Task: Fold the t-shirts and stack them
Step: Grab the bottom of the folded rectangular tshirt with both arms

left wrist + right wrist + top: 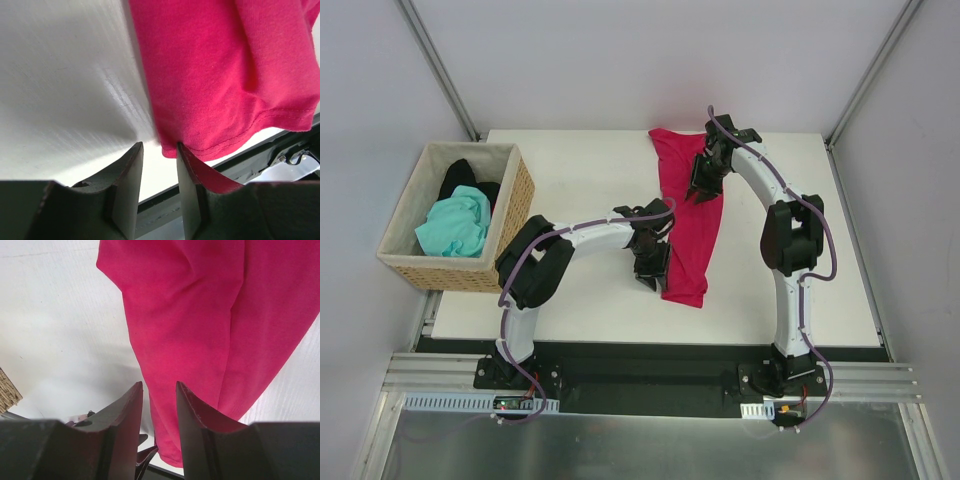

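The left gripper (pixel 160 146) has its jaws a narrow slot apart with nothing between them. Bare table shows through the gap, and the stitched hem corner of the crimson t-shirt (pixel 225 75) sits right at the tip of one finger (pixel 187 172) (touching or just short of it, I cannot tell). The right gripper (pixel 159 385) is likewise narrowly parted and empty, poised over the same shirt, whose cloth runs past behind one of its fingers.

From above, the crimson t-shirt lies as a long, narrow strip on the table (pixel 580 170). It reaches from the far edge, right of centre, down toward the near edge. The right gripper is over its upper part, and the left gripper is at its left side near the lower end.

At the table's left edge stands a wicker basket (pixel 518 205). It holds the mint-green t-shirt (pixel 455 228), with the black t-shirt (pixel 460 175) behind it.
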